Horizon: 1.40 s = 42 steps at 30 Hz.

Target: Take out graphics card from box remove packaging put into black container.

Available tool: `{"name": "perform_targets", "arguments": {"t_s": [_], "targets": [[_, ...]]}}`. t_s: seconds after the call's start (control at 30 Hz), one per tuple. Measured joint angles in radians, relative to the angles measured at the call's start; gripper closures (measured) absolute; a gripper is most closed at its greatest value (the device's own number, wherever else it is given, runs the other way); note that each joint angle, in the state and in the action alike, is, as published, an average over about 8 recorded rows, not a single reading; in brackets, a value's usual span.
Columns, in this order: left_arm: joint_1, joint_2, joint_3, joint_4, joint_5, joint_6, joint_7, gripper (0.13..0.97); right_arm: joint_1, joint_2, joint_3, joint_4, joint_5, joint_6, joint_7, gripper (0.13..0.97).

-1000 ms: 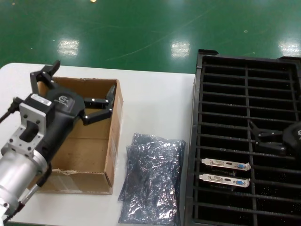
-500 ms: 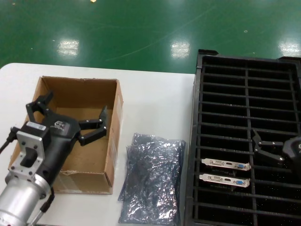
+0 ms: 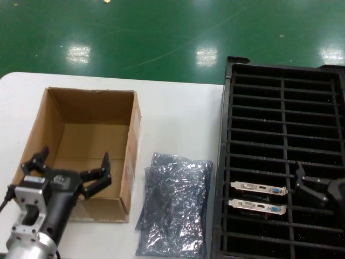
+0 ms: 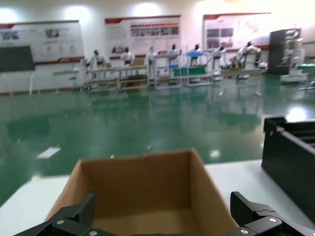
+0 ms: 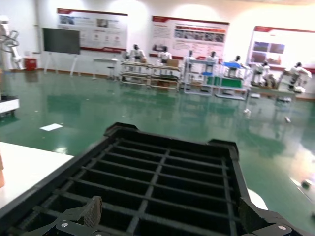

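Observation:
The brown box (image 3: 81, 135) stands open at the left of the white table, and its bare cardboard floor shows. My left gripper (image 3: 74, 156) hangs open over the box's near wall, holding nothing. The left wrist view shows this gripper (image 4: 162, 206) wide open in front of the box (image 4: 147, 191). Two graphics cards (image 3: 259, 189) (image 3: 257, 206) stand in neighbouring slots of the black container (image 3: 280, 75). Crinkly packaging (image 3: 175, 208) lies flat between box and container. My right gripper (image 3: 298, 177) is open above the container's right side, just beyond the cards, and the right wrist view shows it (image 5: 170, 209) over the slots (image 5: 162, 177).
The packaging looks like two overlapping bags. The table's white top runs on below the box. A shiny green floor lies beyond the table's far edge. In the left wrist view, the black container's corner (image 4: 290, 157) rises to the box's right.
My left arm has moved down and back towards me, staying open. My right gripper has slid nearer and rightwards over the container.

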Motion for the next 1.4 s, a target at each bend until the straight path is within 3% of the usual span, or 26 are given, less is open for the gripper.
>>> {"name": "perform_targets", "arguments": {"t_s": [0.23,1.4], "targets": [[0.018,0.000,0.009,0.012,-0.040,-0.031,0.024,0.132,-0.018,-0.014,0.000,0.004,0.017,0.024,-0.010,0.129],[0.018,0.000,0.009,0.013,-0.041,-0.031,0.025,0.132,-0.018,-0.014,0.000,0.004,0.018,0.025,-0.011,0.129]]}}
